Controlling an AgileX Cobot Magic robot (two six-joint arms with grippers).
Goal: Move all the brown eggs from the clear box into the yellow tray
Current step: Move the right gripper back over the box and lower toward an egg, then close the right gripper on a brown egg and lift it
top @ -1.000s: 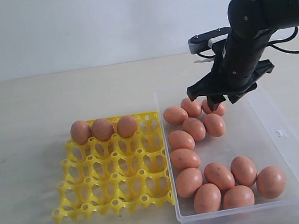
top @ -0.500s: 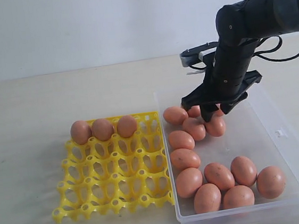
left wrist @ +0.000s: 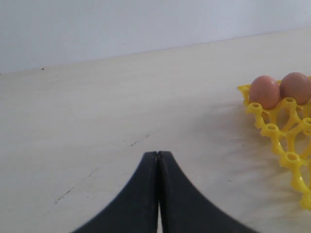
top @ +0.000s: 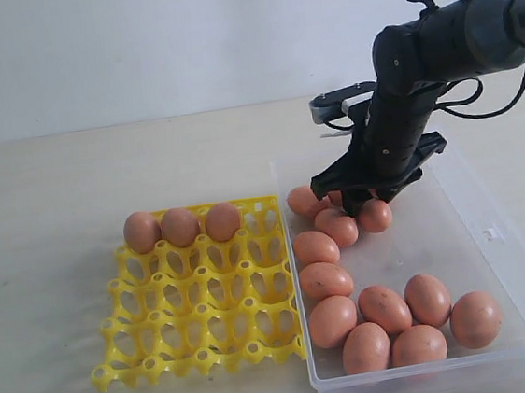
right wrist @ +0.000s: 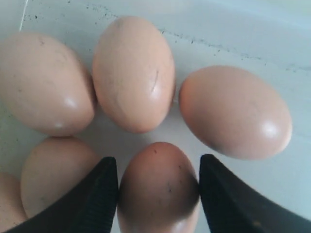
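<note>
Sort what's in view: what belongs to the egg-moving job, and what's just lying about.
Job: brown eggs, most in the clear box, three in the yellow tray; right gripper, jaws either side of one egg.
Lying about: nothing loose; just the table and the left gripper, jaws shut above it.

Your eggs (top: 384, 308) were orange-brown with faint dark specks, lying in a clear, colourless box (top: 454, 233). At its nine o'clock, your tray (top: 202, 356) was plain bright yellow, with three same-brown eggs at its twelve o'clock edge. Both your right gripper (right wrist: 156, 164) and left gripper (left wrist: 158, 160) were matte black. The table (top: 100, 167) was pale cream with small dark scuffs, the wall (top: 133, 41) off-white.
</note>
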